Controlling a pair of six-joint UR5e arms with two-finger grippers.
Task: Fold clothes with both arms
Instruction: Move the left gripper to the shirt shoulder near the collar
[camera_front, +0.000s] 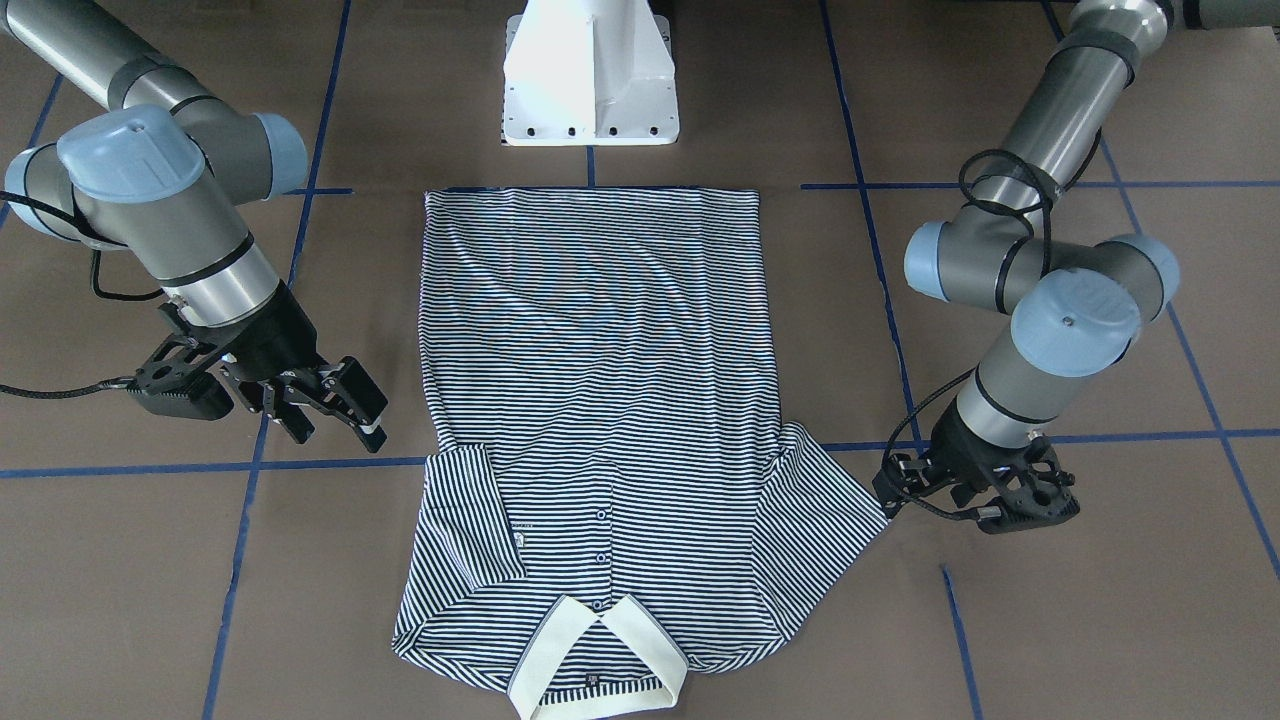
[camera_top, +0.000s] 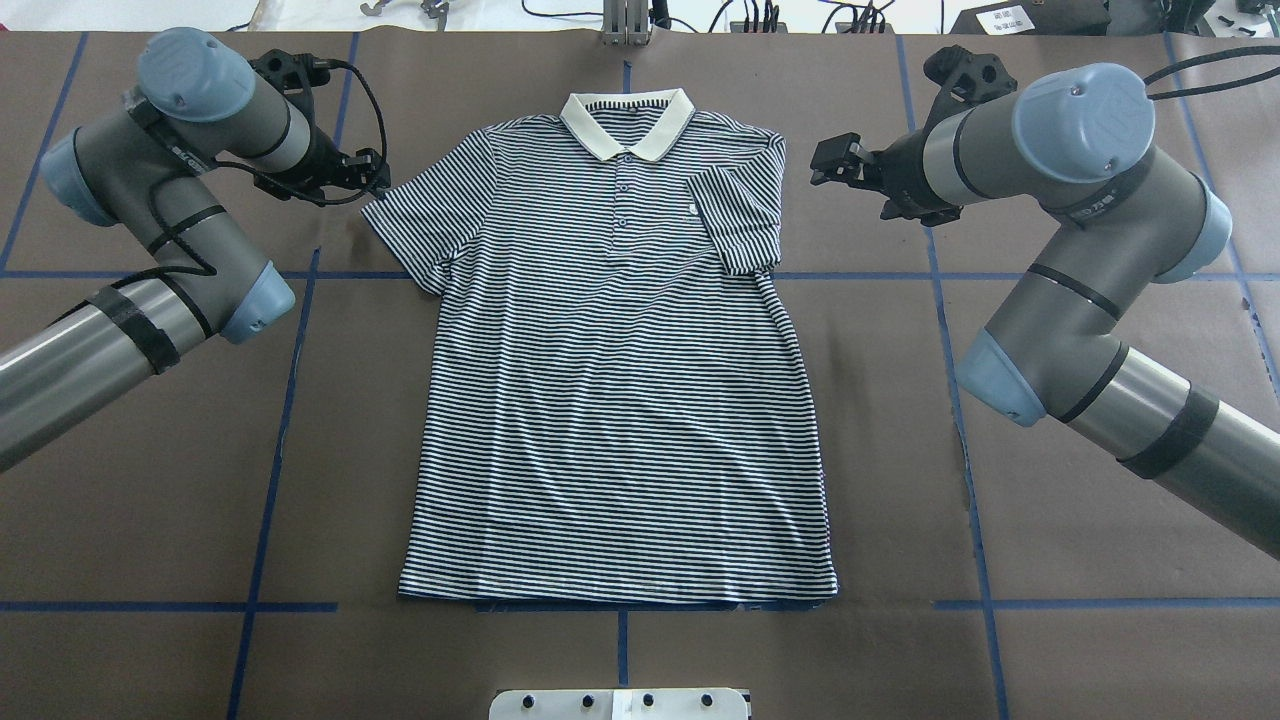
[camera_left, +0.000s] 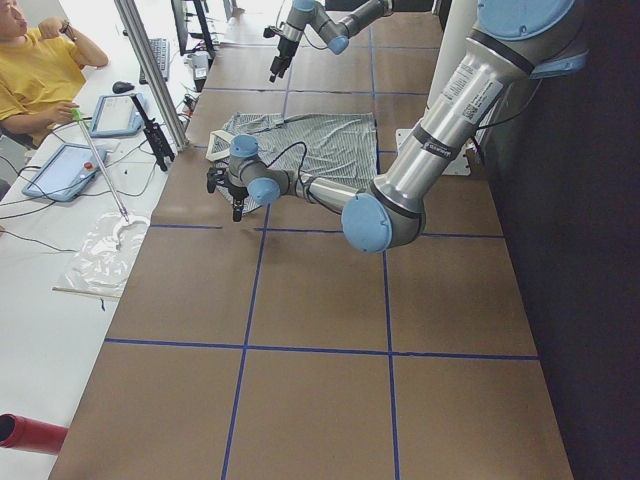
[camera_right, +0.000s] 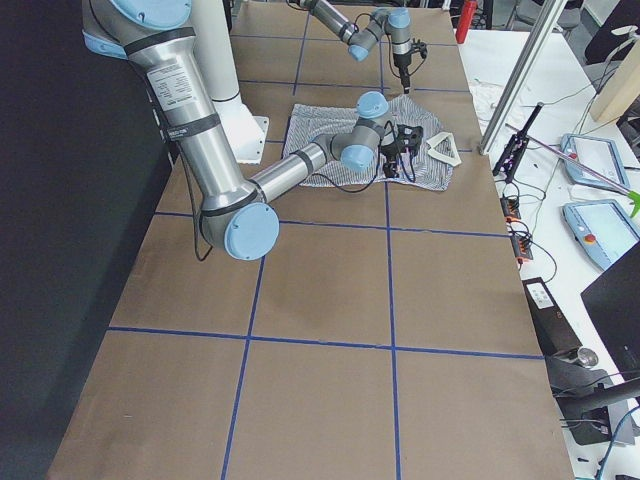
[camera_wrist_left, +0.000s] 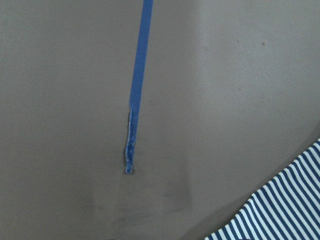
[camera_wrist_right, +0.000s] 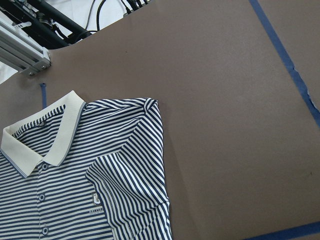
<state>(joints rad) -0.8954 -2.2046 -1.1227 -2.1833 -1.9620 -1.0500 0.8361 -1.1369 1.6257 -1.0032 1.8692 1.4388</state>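
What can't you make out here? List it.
Left gripper: open or shut; its own body hides the jaws in the overhead and front views.
Logo: lettering too small and blurred to read, right wrist view.
Shirt under the folded sleeve: covered in all views.

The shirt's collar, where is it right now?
In the overhead view the cream collar lies at the far end of the striped polo shirt, away from the robot, with the left gripper and the right gripper off to either side.
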